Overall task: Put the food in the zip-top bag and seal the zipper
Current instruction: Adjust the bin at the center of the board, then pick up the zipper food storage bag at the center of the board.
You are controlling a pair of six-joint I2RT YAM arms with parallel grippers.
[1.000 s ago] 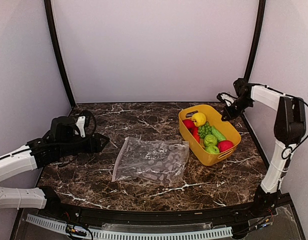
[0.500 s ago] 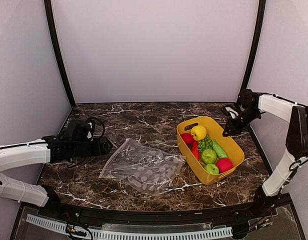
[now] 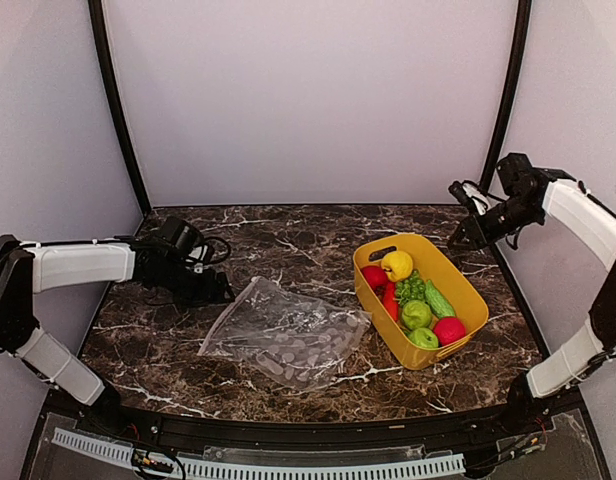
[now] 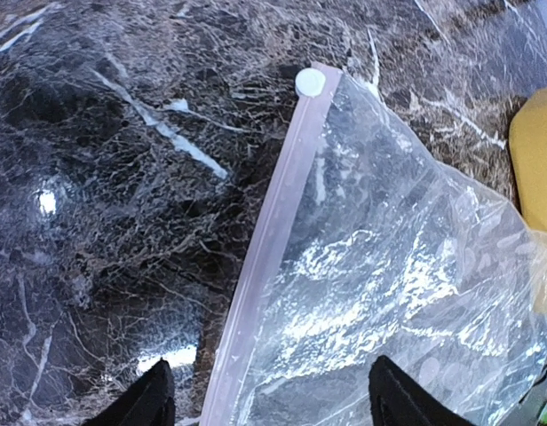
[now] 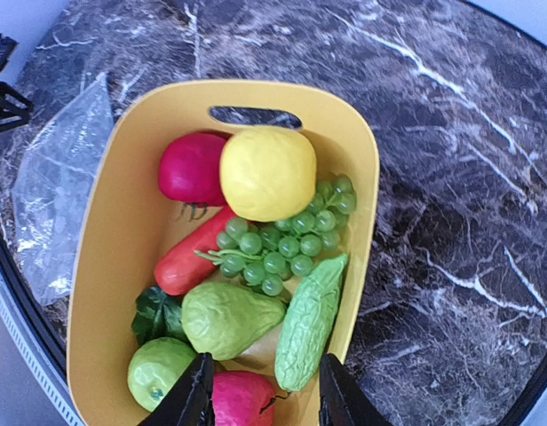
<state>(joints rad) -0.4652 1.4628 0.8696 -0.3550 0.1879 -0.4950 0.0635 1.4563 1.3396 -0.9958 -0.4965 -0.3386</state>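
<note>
Overhead, you see the bag (image 3: 288, 332) lying flat on the surface (image 3: 288, 235), with the tub (image 3: 470, 290) just to its right. All the food (image 3: 413, 295) sits in the tub. Your left tool (image 3: 226, 294) is low beside the bag's far-left corner. Your right tool (image 3: 460, 237) hangs above the tub's far-right edge, apart from it.

Left wrist: the fingers (image 4: 149, 404) stand spread, empty, with the zipper (image 4: 265, 248) passing between them, nearer the left one. The pinkish strip runs away to a white slider (image 4: 310, 82) at its far end. Whether the tips touch the bag, you cannot tell. Clear film spreads rightward to the tub's corner.

Right wrist: the right tool is spread and grips nothing, looking down at a slant into the tub. Inside lie a yellow fruit (image 5: 267, 173), a red fruit (image 5: 192, 167), grapes (image 5: 282, 244), a pear (image 5: 225, 318), a bumpy gourd (image 5: 309, 319) and a green apple (image 5: 162, 373), all packed touching. The bag shows at the left edge.
</note>
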